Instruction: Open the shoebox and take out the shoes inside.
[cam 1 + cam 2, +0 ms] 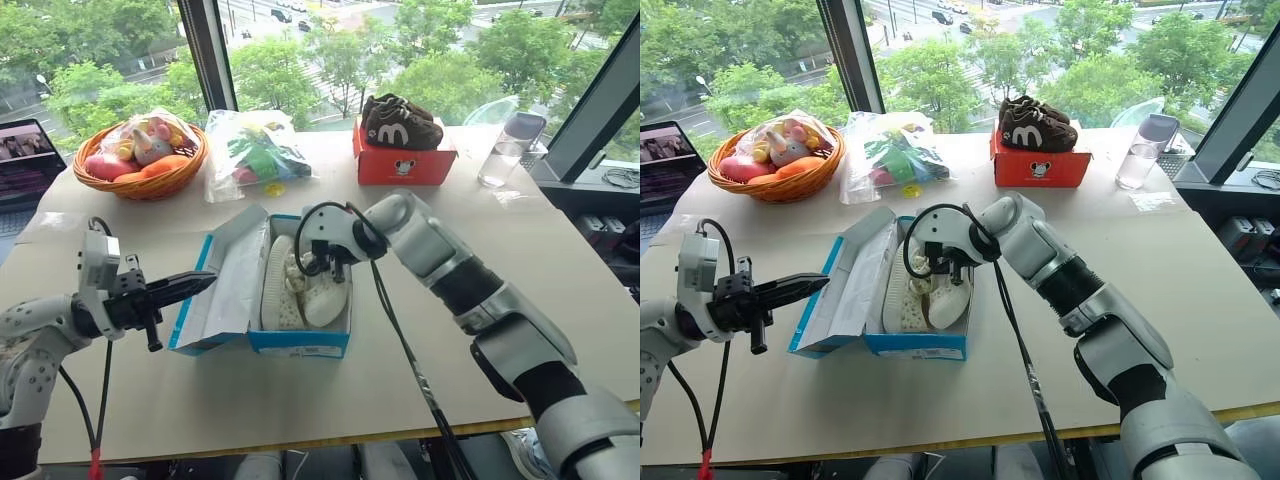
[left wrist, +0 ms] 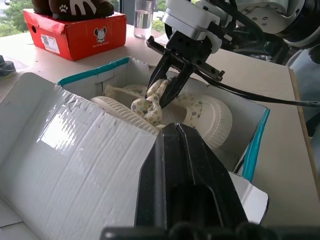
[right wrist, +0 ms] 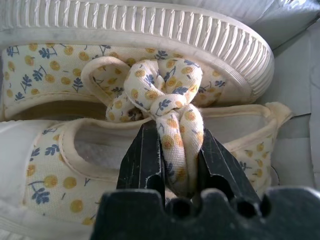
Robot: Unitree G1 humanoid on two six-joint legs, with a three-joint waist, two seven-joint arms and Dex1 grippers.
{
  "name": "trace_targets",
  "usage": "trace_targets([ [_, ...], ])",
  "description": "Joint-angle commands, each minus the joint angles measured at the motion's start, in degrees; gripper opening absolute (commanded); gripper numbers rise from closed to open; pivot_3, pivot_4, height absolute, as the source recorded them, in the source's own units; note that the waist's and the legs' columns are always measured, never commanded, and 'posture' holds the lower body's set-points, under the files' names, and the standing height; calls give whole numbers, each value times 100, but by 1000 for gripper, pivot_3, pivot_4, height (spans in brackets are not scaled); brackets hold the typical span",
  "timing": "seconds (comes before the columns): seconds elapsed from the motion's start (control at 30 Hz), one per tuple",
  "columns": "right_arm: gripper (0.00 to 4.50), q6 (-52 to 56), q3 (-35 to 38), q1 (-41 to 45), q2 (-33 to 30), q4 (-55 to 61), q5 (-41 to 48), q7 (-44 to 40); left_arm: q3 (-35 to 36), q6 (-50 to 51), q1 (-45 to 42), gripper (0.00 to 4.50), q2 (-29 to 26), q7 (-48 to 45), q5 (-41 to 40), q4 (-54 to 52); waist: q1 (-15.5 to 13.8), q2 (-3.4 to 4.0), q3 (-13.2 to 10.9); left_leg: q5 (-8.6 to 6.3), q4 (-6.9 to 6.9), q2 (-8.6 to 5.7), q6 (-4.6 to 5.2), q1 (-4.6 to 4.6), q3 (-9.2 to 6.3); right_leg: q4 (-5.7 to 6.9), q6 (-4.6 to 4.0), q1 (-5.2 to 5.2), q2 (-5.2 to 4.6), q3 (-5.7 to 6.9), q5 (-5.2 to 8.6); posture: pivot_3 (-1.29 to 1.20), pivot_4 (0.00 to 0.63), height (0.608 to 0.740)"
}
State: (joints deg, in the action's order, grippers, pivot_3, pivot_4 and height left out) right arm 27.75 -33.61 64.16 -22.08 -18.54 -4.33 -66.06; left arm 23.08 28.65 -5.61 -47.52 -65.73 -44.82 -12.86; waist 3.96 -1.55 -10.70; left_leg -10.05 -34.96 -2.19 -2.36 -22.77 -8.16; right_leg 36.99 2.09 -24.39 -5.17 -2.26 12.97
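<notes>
Two shoes' [image 3: 100,150] knot between right jaws

We take this for an upper-floor office or lab: a window wall [image 1: 330,50] overlooks treetops, and a laptop [image 1: 25,160] sits at ten o'clock.

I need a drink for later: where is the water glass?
The glass stands at the table's far right in the head views, beside the window frame, just right of the red box.

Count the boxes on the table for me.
2. The open blue shoebox sits in front of the robot, shoes inside; the red-orange box stands at the far side, brown shoes on top.
</notes>
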Motion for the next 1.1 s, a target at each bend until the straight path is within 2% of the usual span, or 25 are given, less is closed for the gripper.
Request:
trace_targets([
  [0.03, 65, 91, 92, -69, 59, 251, 6, -128, 47, -133, -61, 0, -12, 14, 20, -112, 8, 0, 0, 0, 0, 0, 0, 0, 0, 0, 0, 0, 0, 0, 0, 0, 150, 740],
  [0.27, 65, 291, 204, -71, 137, 336, 68, -119, 21, -153, -89, 0, -7, 7, 71, -76, 8, 0, 0, -1, 0, 0, -2, 2, 0, 1, 0, 0, 0, 0, 0, 0, 150, 740],
  [0.53, 65, 811, 1003, 293, 271, 337, 541, -20, 24, -142, -96, 0, -8, -9, 77, -71, 11, 0, 0, -1, 0, 1, -2, 1, 0, 2, -1, -2, 2, 0, -1, 0, 150, 740],
  [0.9, 65, 1214, 1344, 271, 115, 721, 734, 195, 3, -138, -136, 0, -31, -30, 101, -30, 6, 0, 0, -1, 0, 1, -2, -1, 0, 2, -1, -4, 1, -1, -1, 0, 150, 740],
  [1.1, 65, 1480, 1785, 528, 68, 817, 992, 395, -21, -147, -161, 0, -32, -76, 142, 1, 6, 0, 0, -1, 0, 1, -2, -2, 0, 3, -2, -5, 1, -1, -1, 0, 150, 740],
])
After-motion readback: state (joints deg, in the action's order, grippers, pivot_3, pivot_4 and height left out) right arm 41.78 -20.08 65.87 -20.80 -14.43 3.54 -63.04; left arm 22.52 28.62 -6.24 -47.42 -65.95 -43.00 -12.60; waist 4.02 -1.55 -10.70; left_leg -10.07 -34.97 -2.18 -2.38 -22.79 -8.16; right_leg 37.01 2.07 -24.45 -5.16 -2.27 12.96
